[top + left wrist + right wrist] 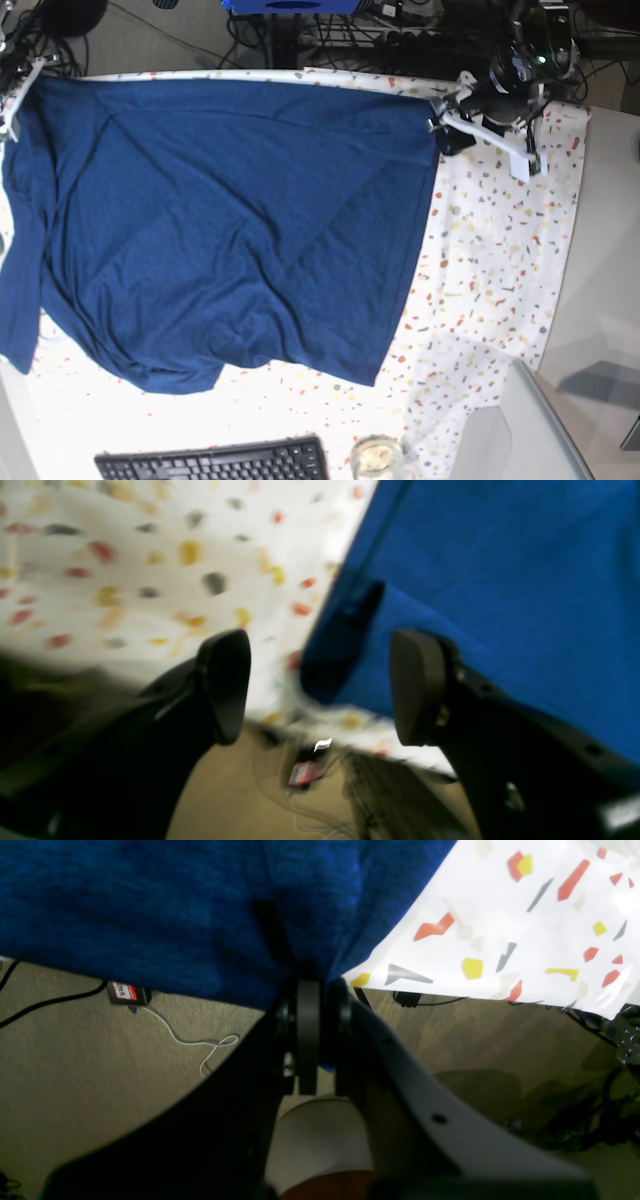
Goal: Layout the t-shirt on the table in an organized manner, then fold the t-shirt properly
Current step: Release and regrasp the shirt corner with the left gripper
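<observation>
The navy-blue t-shirt lies spread across the speckled white table, with folds along its lower part. My right gripper is shut on the shirt's edge at the table's far edge; in the base view it sits at the far left corner. My left gripper is open and empty, its fingers either side of the shirt's corner, well above the table. In the base view it is at the shirt's far right corner.
A black keyboard and a glass jar sit at the near edge. A plain grey surface borders the right side. A grey slab lies at the near right. Cables lie on the floor past the far edge.
</observation>
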{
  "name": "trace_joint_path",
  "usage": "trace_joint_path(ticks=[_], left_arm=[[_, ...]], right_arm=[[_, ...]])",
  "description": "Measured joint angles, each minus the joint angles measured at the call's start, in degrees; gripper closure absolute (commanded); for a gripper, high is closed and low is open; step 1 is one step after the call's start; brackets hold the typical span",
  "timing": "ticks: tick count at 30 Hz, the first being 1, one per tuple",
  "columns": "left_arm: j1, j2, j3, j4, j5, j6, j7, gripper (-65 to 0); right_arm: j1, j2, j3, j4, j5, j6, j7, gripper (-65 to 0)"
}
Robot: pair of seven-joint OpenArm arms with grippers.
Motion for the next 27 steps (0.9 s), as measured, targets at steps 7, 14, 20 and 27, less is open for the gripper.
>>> trace_joint_path(ticks=[7,14,20,27], left_arm=[[-5.75,-0.02,3.89,-1.07,-6.64,-0.26,-0.35,-41.0],[-15.69,0.13,11.91,-10.91,-6.75,-0.13,-0.37,-11.4],[-14.12,0.02,13.7,-8.92,-6.97,0.0,-0.61,0.0],[-4.07,-0.85,5.75,-5.27,-6.29,7.08,-4.04,0.0]], right_arm=[[0.0,0.11,0.0,0.0,-0.02,-0.02,-0.02,0.0],[0.02,0.13,0.0,0.0,-0.02,0.0,0.0,0.0],[0.0,0.04,0.17,0.0,0.0,-0.02,-0.04,0.0],[-0.13,0.09,0.37,0.0,0.0,-0.02,-0.02,0.0]])
